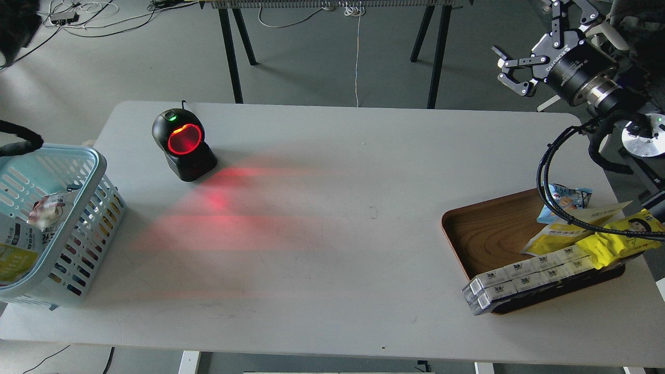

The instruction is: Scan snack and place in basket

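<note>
The light blue basket (88, 156) stands at the table's left edge. Inside it, at the far left, lies the snack (13, 249), a pouch with a white printed top and a yellow lower half, partly cut off by the view's edge. A crumpled white pack (49, 210) lies beside it. My right gripper (535, 44) is open and empty, raised high beyond the table's far right corner and far from the basket. Of my left arm only a dark part (21, 143) shows at the left edge above the basket; its gripper is out of view.
A black scanner (183, 144) with a glowing red window stands at the back left and casts red light on the table. A brown wooden tray (483, 234) at the right holds white boxes (530, 275), bright yellow packs (618, 239), a pale pouch (576, 223) and a blue pack (569, 200).
</note>
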You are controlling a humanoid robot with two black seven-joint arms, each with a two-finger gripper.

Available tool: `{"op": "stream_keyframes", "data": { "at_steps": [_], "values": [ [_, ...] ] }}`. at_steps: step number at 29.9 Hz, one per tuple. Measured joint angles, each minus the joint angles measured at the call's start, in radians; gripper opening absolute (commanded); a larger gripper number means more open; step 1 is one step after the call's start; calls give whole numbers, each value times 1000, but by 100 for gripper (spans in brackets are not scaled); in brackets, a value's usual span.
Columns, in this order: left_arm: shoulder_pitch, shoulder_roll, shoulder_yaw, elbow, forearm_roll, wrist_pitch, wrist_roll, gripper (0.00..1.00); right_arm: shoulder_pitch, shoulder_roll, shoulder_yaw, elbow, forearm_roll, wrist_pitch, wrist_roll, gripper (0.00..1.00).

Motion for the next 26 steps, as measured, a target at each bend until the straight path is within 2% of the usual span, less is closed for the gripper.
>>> {"op": "stream_keyframes", "data": {
  "at_steps": [6, 11, 14, 18, 22, 26],
  "values": [
    [-22, -115, -4, 152, -181, -189, 31, 99, -84, -2, 85, 68, 5, -1, 2, 100],
    [-30, -221, -32, 281, -423, -308, 139, 99, -206, -2, 189, 143, 5, -7, 2, 100],
    [-30, -259, -41, 302, -521, -369, 164, 99, -246, -2, 221, 158, 4, -20, 2, 100],
    [-24, -283, -47, 313, -585, -389, 178, 99, -254, 7, 227, 157, 1, -33, 2, 100],
    [-25, -305, -59, 362, -604, -391, 228, 99, -254, 21, 226, 152, -2, -68, 3, 100],
    [-32, -308, -85, 392, -610, -391, 244, 99, -255, 40, 225, 150, -2, -87, 3, 100]
  ]
}}
